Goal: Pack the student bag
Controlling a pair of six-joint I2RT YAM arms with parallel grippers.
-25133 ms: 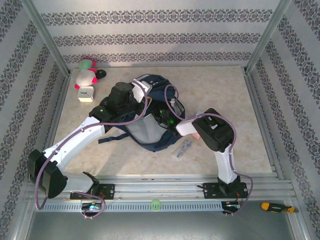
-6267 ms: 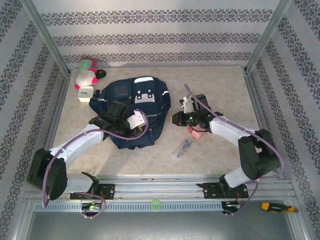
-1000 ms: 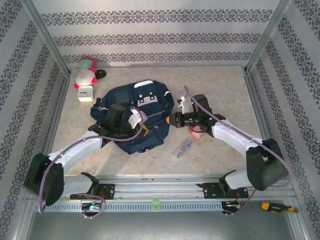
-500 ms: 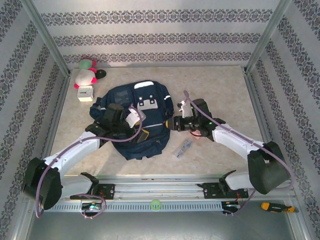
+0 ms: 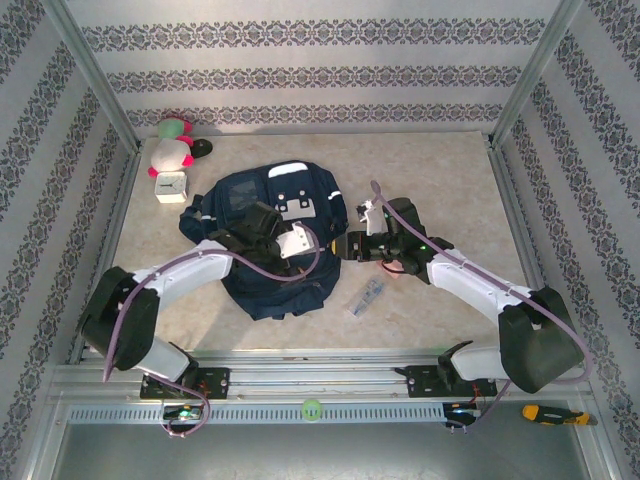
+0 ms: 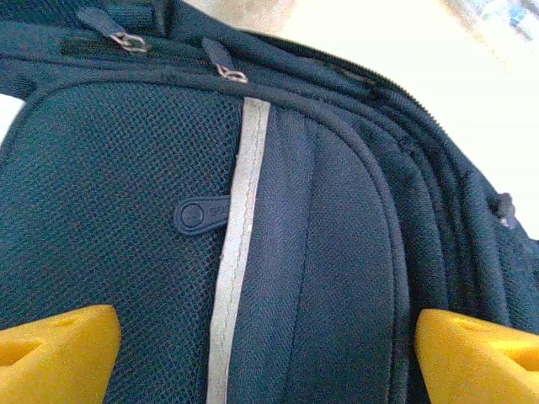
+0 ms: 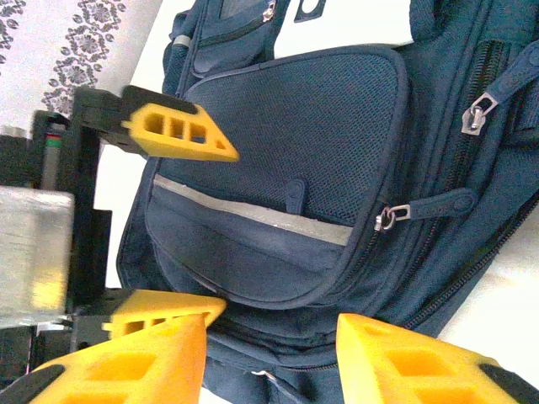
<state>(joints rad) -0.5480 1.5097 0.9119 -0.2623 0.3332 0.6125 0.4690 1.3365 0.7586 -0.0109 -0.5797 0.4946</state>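
Observation:
The student bag (image 5: 262,205) is a navy backpack lying flat on the table, front up, with grey buckle patches near its far end. A pale stripe (image 6: 237,252) crosses its front pocket (image 7: 278,194). My left gripper (image 5: 303,252) hovers just over that pocket, its yellow fingers (image 6: 59,353) spread wide with only fabric below them. The left gripper's fingers (image 7: 181,130) also show in the right wrist view. My right gripper (image 5: 340,246) stands open at the bag's right edge, and nothing lies between its fingertips (image 7: 413,362). The zip pulls (image 7: 386,217) hang loose.
Two plush toys (image 5: 170,150) and a small white cube (image 5: 172,187) sit at the back left. A pink item (image 5: 392,268) lies under the right forearm, a clear plastic item (image 5: 368,297) lies in front of it. A screwdriver (image 5: 545,412) rests beyond the front rail.
The left gripper has gone from shut to open and let go of the bag. The left gripper has moved right over the front pocket. The bag has settled a little nearer.

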